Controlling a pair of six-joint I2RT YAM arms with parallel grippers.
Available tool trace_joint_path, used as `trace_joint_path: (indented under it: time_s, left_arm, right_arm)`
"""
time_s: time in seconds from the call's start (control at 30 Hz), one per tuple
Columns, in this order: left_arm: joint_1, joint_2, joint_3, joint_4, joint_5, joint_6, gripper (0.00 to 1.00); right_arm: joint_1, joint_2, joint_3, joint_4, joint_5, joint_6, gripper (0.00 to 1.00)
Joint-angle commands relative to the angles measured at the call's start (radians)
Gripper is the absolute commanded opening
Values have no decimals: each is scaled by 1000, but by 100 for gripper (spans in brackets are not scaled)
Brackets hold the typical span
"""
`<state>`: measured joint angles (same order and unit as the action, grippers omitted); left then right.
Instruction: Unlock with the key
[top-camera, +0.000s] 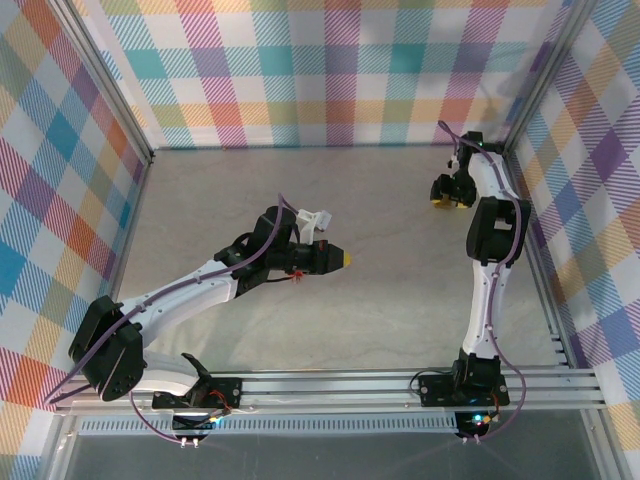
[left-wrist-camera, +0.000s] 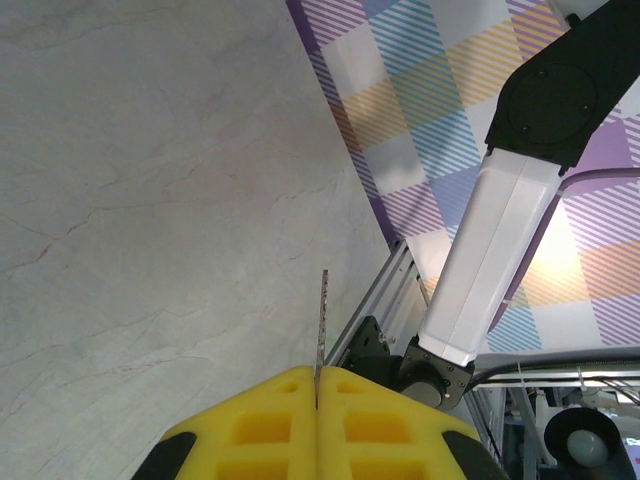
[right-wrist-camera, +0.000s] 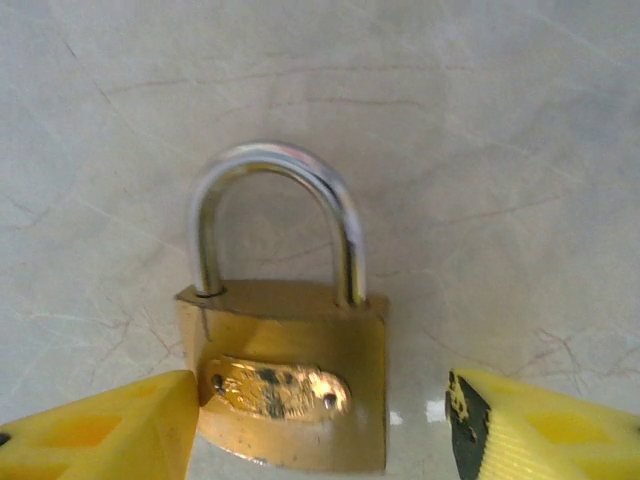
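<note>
A brass padlock (right-wrist-camera: 290, 390) with a steel shackle (right-wrist-camera: 275, 215) lies flat on the marble table top, both shackle legs seated in the body. My right gripper (right-wrist-camera: 320, 420) straddles the body and is open: its left finger (right-wrist-camera: 120, 430) touches the lock's side, while its right finger (right-wrist-camera: 540, 430) stands a gap away. From above, that gripper (top-camera: 443, 197) is down at the far right corner. The key (left-wrist-camera: 322, 330) is a thin metal blade sticking out from between the yellow pads of my left gripper (left-wrist-camera: 317, 375), which is shut on it. That gripper (top-camera: 345, 258) hovers mid-table and points right.
Plaid walls (top-camera: 330, 70) enclose the table on three sides. An aluminium frame rail (top-camera: 340, 385) runs along the near edge. The right arm (left-wrist-camera: 500, 250) and its base stand to the right of the key in the left wrist view. Bare marble (top-camera: 400, 290) lies between the grippers.
</note>
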<state>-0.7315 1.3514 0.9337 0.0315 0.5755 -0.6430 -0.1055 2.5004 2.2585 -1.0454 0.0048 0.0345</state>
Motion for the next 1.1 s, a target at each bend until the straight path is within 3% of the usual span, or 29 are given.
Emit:
trace_joint_path:
  time_s: [0.0,0.33,0.77,1.07]
  left_arm:
    - [8,3,3,11,-11,-11,0]
    - [8,7,6,-12,-21,-5,0]
    - [8,1,-6,-16,-34,-2,0]
    - [8,-1,-13,-12,-39,-4,0]
  right_arm:
    - [-9,51,36,-36,0,-22,63]
    - [15,89,38,-62,14,-8,32]
    - [108,-53,-180,43,199,30,12]
    - [164,-54,-184,43,254,31,4]
